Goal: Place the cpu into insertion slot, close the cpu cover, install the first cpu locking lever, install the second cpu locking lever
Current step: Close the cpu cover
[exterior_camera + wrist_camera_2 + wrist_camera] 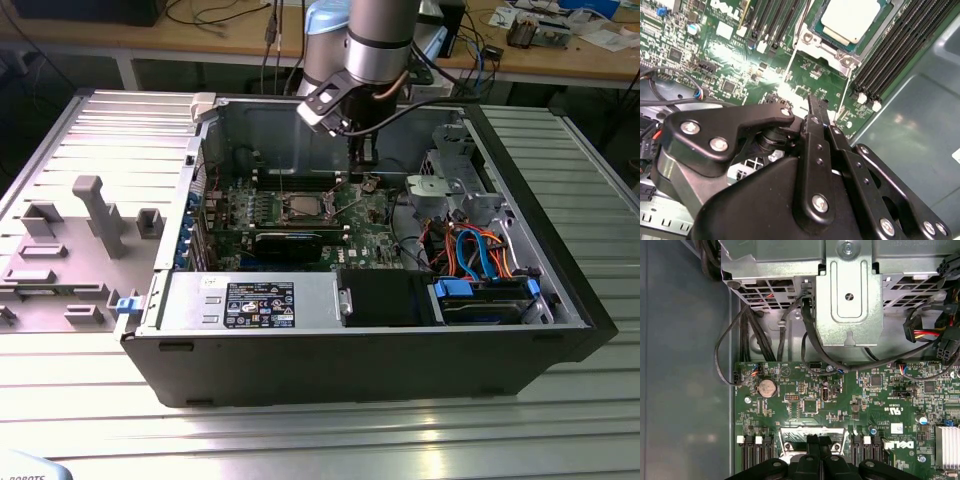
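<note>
Second wrist view: the cpu (850,17) lay flat in the insertion slot (827,47), its dull silver top facing up and the slot's silver rim around it. Whether a cover plate was pressed down over it could not be told. The gripper (817,104) hung just beside the slot, over the green motherboard (730,65). Its black fingers (812,130) were closed together with nothing seen between them. Long dark memory slots (890,45) ran along the far side of the socket.

In the first wrist view the fingertips sat over the edge of the socket's metal. Beyond them on the board was a round coin battery (767,387), and a grey metal bracket (849,295) with black cables running under it.

In the exterior view the open computer case (330,370) lay on its side on the ribbed metal counter (300,440). Inside it were the board, a black graphics card (288,243) just in front of the socket, a silver power supply (255,300) along the near wall, and a drive bay (480,300) towards the exterior view's right with blue and orange cables (475,250) above it. A grey tray (60,290) of grey blocks sat on the counter at the exterior view's left.
</note>
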Controlling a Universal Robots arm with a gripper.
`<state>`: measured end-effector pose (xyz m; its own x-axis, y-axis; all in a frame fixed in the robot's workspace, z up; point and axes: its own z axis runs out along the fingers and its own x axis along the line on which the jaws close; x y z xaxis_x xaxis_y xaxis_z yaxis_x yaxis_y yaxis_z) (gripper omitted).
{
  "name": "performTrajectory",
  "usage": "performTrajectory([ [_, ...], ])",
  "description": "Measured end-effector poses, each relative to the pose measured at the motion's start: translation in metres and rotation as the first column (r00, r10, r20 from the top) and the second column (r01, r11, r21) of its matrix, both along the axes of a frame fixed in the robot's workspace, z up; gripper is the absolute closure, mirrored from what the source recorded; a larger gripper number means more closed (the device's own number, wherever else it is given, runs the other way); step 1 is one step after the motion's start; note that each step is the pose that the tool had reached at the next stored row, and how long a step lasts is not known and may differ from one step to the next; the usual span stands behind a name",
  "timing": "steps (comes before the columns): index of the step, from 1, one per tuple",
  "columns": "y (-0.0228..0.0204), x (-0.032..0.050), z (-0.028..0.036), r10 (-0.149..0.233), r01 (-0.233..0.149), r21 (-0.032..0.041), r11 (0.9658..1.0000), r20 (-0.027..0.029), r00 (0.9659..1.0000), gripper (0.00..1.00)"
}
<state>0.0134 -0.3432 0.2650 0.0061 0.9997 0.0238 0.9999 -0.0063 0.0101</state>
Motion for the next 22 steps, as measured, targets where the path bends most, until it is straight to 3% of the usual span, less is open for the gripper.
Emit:
performTrajectory([
  [9, 0.0001, 0.0105, 0.0000, 0.000, 0.000, -0.0001, 1.0000, 0.0000, 1.0000, 0.89],
  [22, 0.0000, 0.0155, 0.0000, 0.000, 0.000, -0.0001, 1.0000, 0.0000, 1.0000, 0.89],
])
